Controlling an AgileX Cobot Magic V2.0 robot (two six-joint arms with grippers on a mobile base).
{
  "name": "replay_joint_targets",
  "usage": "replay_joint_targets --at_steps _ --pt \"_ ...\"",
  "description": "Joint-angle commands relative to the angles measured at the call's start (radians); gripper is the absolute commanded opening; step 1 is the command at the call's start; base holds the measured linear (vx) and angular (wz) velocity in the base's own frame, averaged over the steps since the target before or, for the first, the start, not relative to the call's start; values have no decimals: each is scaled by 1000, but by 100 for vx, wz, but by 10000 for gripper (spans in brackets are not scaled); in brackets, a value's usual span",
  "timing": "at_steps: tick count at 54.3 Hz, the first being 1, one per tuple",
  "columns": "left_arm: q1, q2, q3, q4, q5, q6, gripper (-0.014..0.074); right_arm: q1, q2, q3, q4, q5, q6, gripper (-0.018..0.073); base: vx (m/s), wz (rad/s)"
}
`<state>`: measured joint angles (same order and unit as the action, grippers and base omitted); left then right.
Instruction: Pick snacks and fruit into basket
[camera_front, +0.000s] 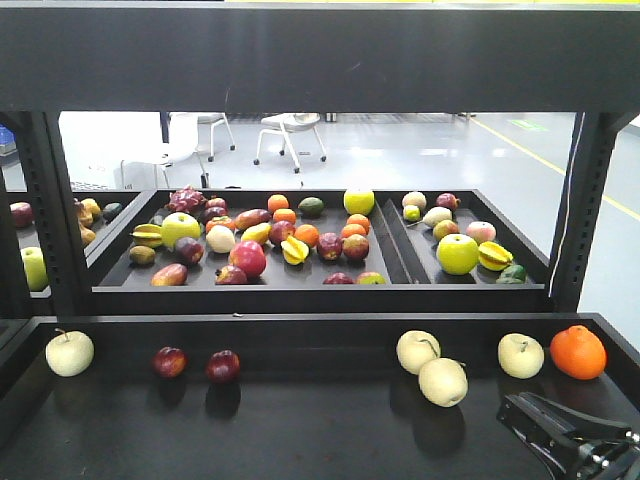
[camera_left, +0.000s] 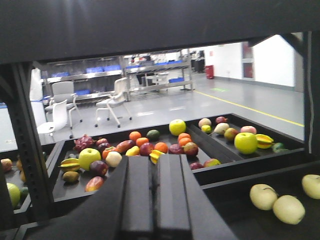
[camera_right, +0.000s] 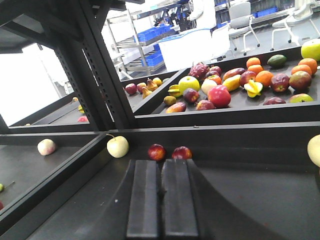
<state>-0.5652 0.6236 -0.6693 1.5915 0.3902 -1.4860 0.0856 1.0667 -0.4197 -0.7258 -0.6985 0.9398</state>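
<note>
No snacks and no basket show in any view. My left gripper (camera_left: 155, 159) is shut, its two black fingers pressed together with nothing between them. It points at the upper tray (camera_left: 240, 161) of mixed fruit. My right gripper (camera_right: 161, 163) is also shut and empty. It hovers low over the lower shelf, just short of two red plums (camera_right: 157, 151). In the front view only a black part of the right arm (camera_front: 570, 438) shows, at the bottom right.
The upper tray (camera_front: 300, 287) holds smooth green apples (camera_front: 457, 253), oranges, star fruit and red fruit, split by a slanted divider (camera_front: 395, 240). On the lower shelf lie pale pears (camera_front: 442, 381), a pale apple (camera_front: 69, 352) and an orange (camera_front: 577, 352). Black posts (camera_front: 575, 215) and a top beam frame the rack.
</note>
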Motion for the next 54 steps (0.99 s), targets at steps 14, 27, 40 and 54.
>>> replay_joint_targets --at_steps 14,27,40,54 --pt "-1 363 -216 23 45 0 -3 -2 -13 -33 19 -72 -10 -9 0 0" --pt "-1 524 -244 30 44 14 -3 -2 -13 -33 19 -72 -10 -9 0 0" --pt "-1 535 -244 30 -28 169 -3 -2 -13 -33 19 -72 -10 -9 0 0" --pt "-1 534 -244 30 -90 271 -3 -2 -13 -33 19 -72 -10 -9 0 0"
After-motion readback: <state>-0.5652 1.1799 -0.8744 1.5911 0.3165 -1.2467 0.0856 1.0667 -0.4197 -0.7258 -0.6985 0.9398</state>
